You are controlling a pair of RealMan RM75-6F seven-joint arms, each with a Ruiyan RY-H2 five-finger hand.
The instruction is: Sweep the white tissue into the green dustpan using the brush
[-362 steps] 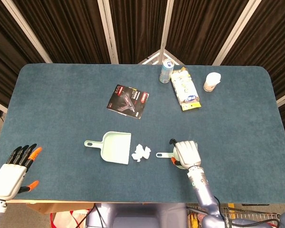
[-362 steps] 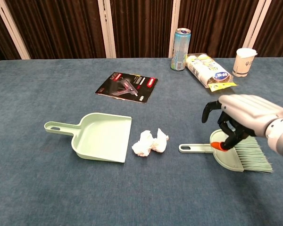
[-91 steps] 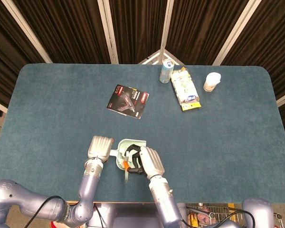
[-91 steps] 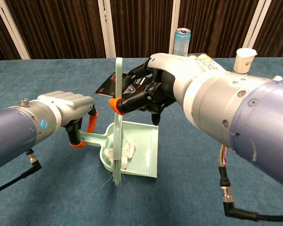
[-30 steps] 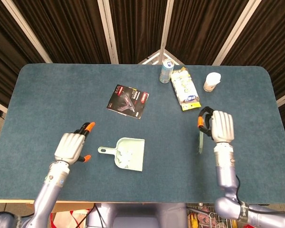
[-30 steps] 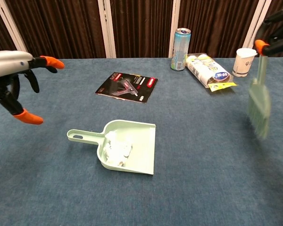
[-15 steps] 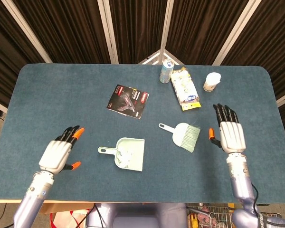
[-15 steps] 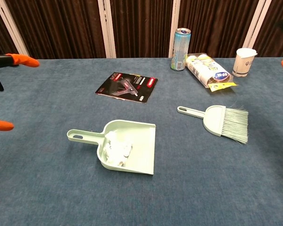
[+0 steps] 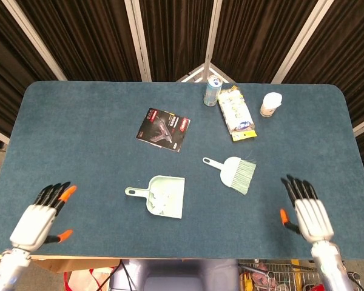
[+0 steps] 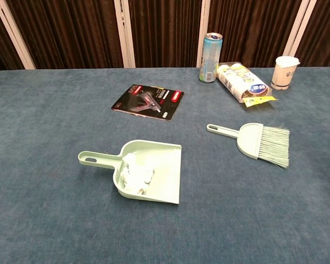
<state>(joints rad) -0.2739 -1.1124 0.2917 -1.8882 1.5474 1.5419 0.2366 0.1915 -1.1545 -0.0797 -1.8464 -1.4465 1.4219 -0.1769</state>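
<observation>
The white tissue [image 10: 136,175] sits crumpled inside the green dustpan [image 10: 157,175], toward the handle end of the pan. The dustpan lies flat a little below the middle of the frame in the head view, its handle pointing left and its open lip to the right. The brush [image 10: 259,141] lies flat on the blue bench [image 9: 79,133] to the right of the dustpan and well apart from it, handle toward the upper left, pale bristles fanned toward the lower right. Nothing touches it.

Both hands are down at the near edge of the bench, far from the task's things. The left hand [image 9: 37,220] is in the lower left corner of the head view, palm down, fingers spread wide and holding nothing. The right hand [image 9: 309,213] is in the lower right, likewise flat and splayed with nothing in it. Neither hand shows in the chest view.

Along the upper part of the frame stand a drink can [image 10: 210,50], a yellow and white packet [image 10: 241,81] lying just beside it to the right, and a paper cup [image 10: 285,72] further right. A dark leaflet [image 10: 148,101] lies flat left of the can, above the dustpan. Behind the bench hang dark curtains [image 10: 165,27] with pale uprights.
</observation>
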